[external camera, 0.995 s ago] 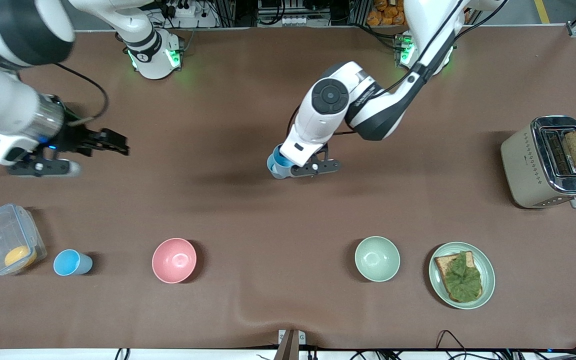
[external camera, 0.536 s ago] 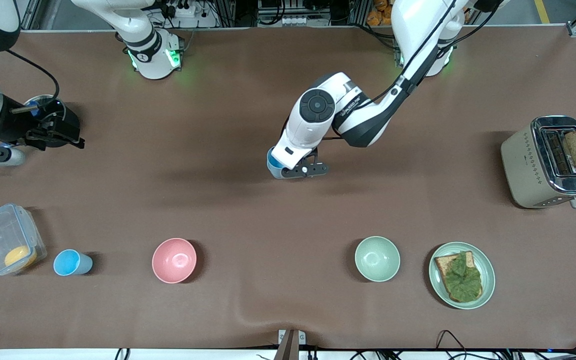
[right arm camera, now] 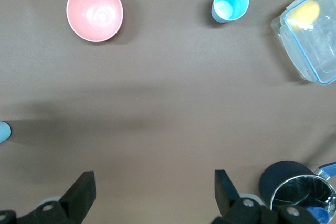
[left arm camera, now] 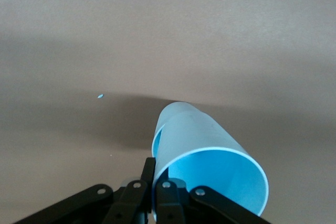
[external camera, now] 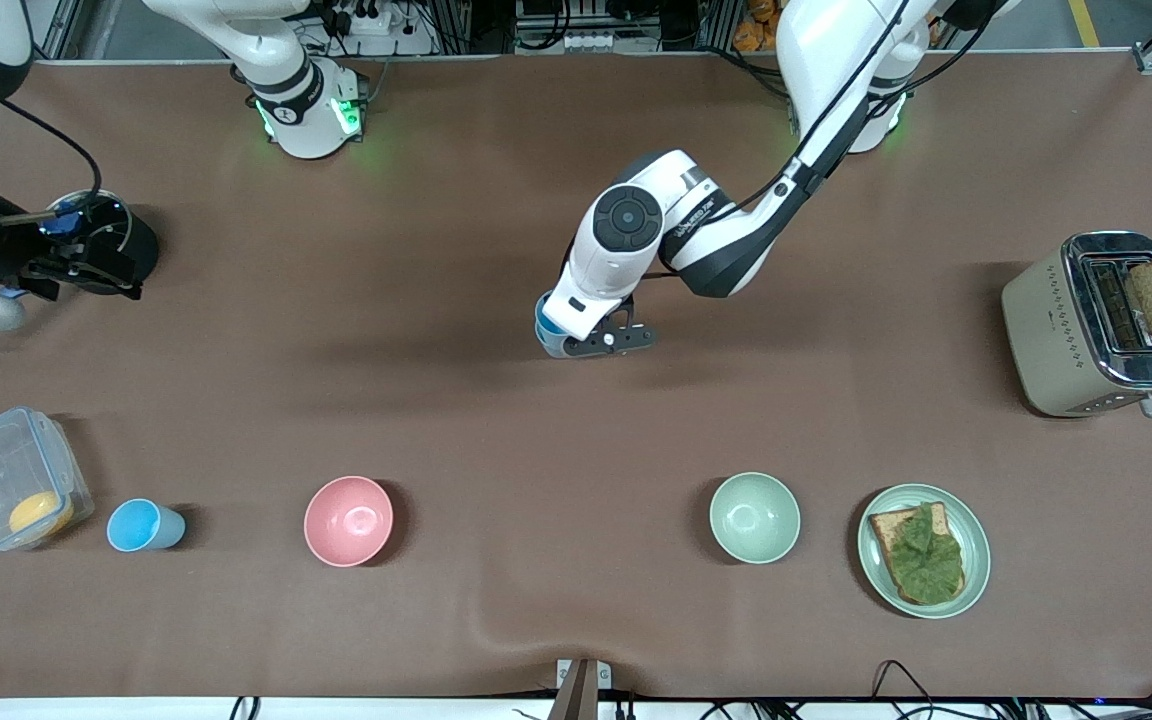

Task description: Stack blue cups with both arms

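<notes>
Both arms wear glossy white shells broken by black joint bands. The left arm (external camera: pixel 696 225) has a round black cap on its wrist joint and a black cable along its upper link. Green lights glow at both bases. Each pincer is black linkage with silver screws.

One cup (external camera: pixel 143 526) stands on the bench (external camera: pixel 496 430) between the box (external camera: pixel 11 480) and a bowl (external camera: pixel 348 520). The left hand (external camera: pixel 581 340) holds another cup (external camera: pixel 548 335) at mid-bench.

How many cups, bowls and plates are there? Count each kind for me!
Blue cups: 3, one standing on the table, one held by the left tool, one nested under it.
Bowls: 2, pink bowl, green bowl.
Plates: 1, green plate.
Total: 6.
</notes>
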Action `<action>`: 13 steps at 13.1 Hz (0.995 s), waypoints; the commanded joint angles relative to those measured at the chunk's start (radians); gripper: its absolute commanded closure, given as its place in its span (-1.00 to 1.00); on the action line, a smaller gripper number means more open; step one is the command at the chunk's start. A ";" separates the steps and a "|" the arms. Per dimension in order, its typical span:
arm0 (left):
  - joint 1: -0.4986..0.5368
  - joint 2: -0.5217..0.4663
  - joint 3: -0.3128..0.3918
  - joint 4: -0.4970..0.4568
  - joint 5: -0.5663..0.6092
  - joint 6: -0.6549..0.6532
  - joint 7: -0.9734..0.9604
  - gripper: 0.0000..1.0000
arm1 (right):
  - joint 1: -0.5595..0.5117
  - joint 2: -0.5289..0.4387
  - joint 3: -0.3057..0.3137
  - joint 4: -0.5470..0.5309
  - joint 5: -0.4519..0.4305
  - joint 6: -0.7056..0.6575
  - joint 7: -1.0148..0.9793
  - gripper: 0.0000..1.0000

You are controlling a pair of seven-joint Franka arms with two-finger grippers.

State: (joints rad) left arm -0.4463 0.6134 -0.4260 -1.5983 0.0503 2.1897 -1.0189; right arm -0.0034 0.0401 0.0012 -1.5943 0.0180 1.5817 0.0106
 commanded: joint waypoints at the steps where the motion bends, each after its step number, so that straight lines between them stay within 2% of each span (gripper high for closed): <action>1: -0.005 -0.031 0.003 -0.025 0.019 -0.016 -0.047 1.00 | -0.026 -0.002 0.017 0.050 -0.012 -0.049 0.003 -1.00; 12: -0.031 0.003 0.000 -0.014 0.029 -0.005 -0.032 1.00 | -0.035 0.000 0.017 0.086 -0.009 -0.071 0.005 -1.00; 13: -0.025 0.005 0.000 -0.012 0.029 -0.005 -0.030 0.89 | -0.035 0.000 0.017 0.088 -0.007 -0.071 0.003 -1.00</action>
State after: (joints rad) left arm -0.4804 0.6146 -0.4254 -1.6111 0.0526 2.1848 -1.0318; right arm -0.0151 0.0398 0.0009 -1.5297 0.0176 1.5284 0.0106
